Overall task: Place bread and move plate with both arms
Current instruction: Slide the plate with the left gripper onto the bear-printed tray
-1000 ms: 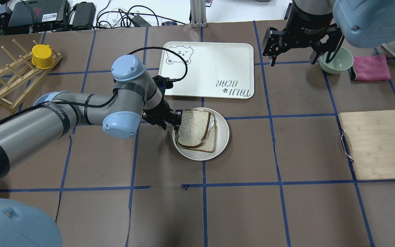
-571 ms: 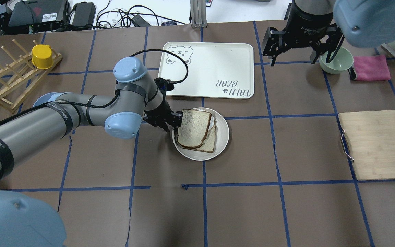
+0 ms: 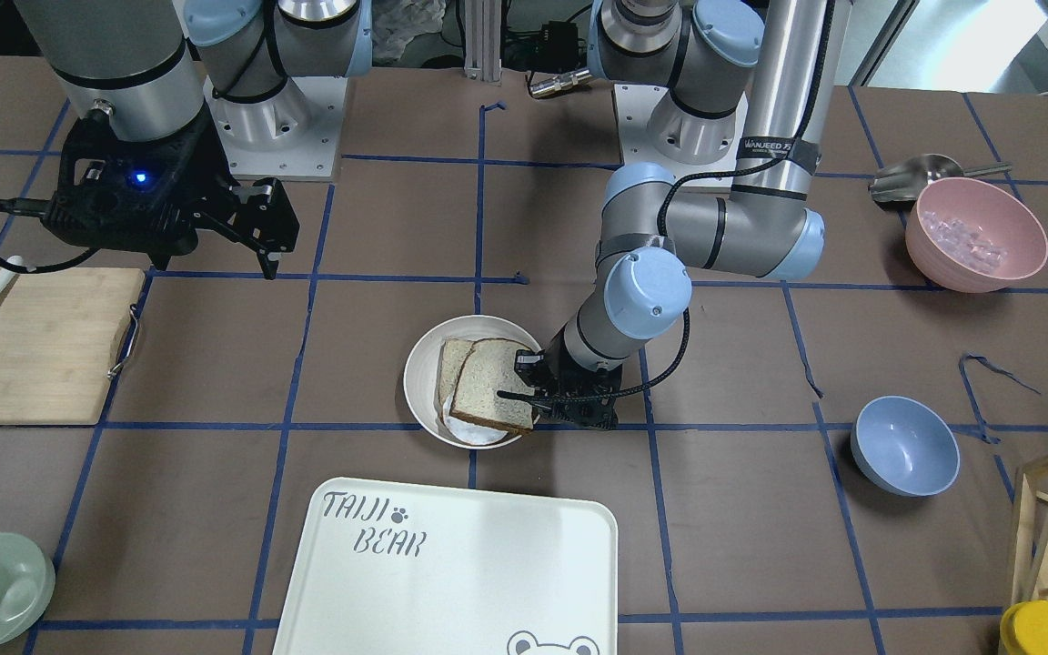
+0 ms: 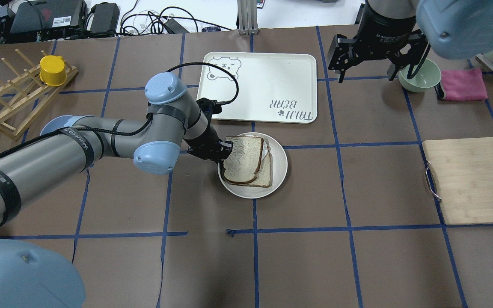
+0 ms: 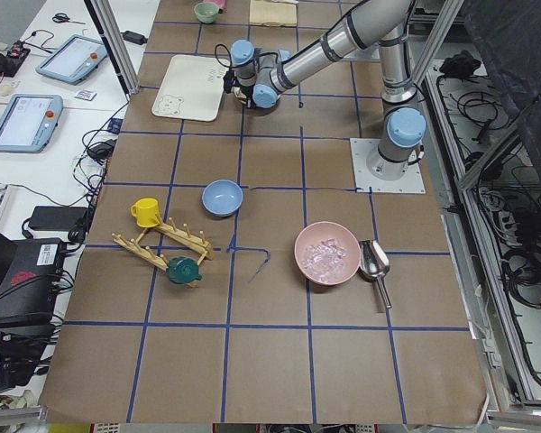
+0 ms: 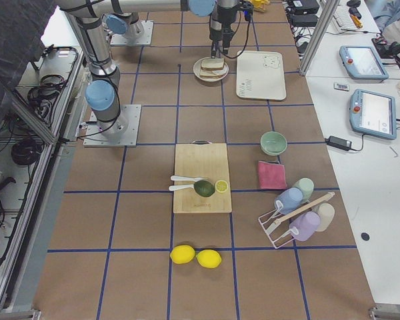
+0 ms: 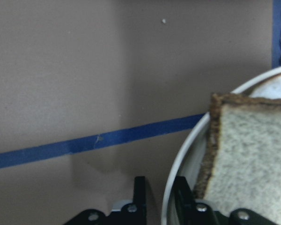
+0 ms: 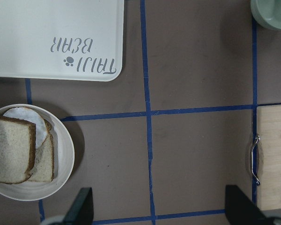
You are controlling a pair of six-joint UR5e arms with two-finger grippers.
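Pinching plate (image 4: 279, 167) rim: L gripper (image 4: 222, 155); bread (image 4: 242, 157) atop; tray (image 4: 263, 81) reads "TAIJI BEAR".

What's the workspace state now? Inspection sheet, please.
Surface: table, brown paper with a blue tape grid.
Job's things: bread lies on a second slice in the plate; the plate sits apart from the tray.
Clutter: green bowl, pink cloth, cutting board, rack with yellow cup, blue bowl, pink bowl.
Tools: left tool closed narrow across the plate's rim; right tool open, in the air, holding nothing.
Cables: left wrist cable loops above the tray's corner.
Surroundings: electronics and cords behind the table.
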